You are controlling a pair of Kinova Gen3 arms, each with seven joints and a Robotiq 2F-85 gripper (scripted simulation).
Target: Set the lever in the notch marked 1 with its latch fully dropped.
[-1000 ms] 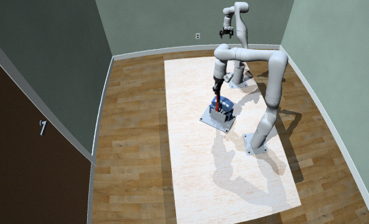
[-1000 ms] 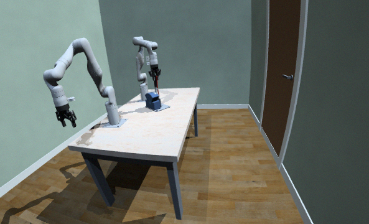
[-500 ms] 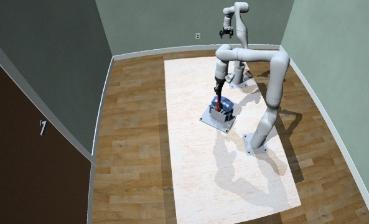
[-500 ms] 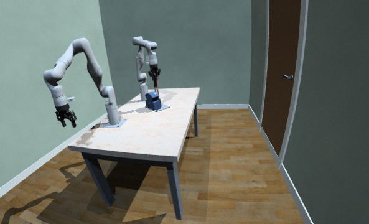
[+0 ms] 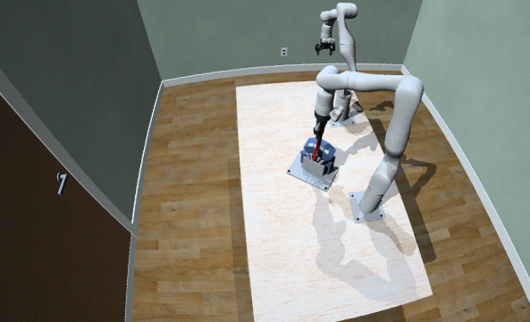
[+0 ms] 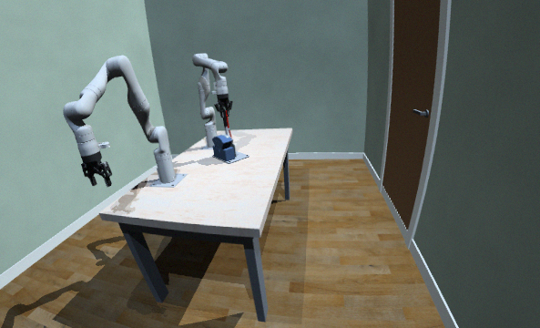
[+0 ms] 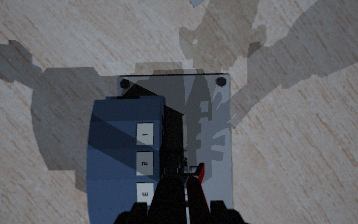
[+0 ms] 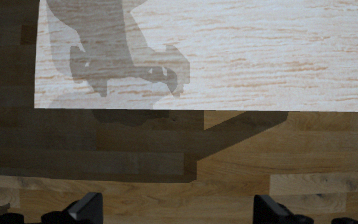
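Observation:
The left gripper [image 5: 318, 132] [image 6: 226, 113] is shut on the upright lever's black handle [image 7: 167, 202] and red bar [image 5: 315, 151] [image 6: 228, 122] [image 7: 197, 200]. In the left wrist view the red bar's lower end is roughly level with number plate 2 [image 7: 145, 163], slightly towards plate 3 [image 7: 145, 193]. Plate 1 [image 7: 145, 134] is farther up that view. The plates sit on the blue housing [image 6: 223, 151] [image 7: 125, 167]. The handle and fingers hide the latch and its notch; its depth cannot be told. The right gripper [image 5: 325, 53] [image 6: 101, 183] [image 8: 178, 206] is open and empty, away from the housing.
The housing stands on a grey base plate [image 5: 302, 177] [image 6: 239, 158] [image 7: 220, 185] bolted on the pale table [image 5: 282, 250] [image 6: 233, 200] [image 8: 280, 60]. Both arm bases stand along one long table edge. The right gripper hangs beyond a short edge.

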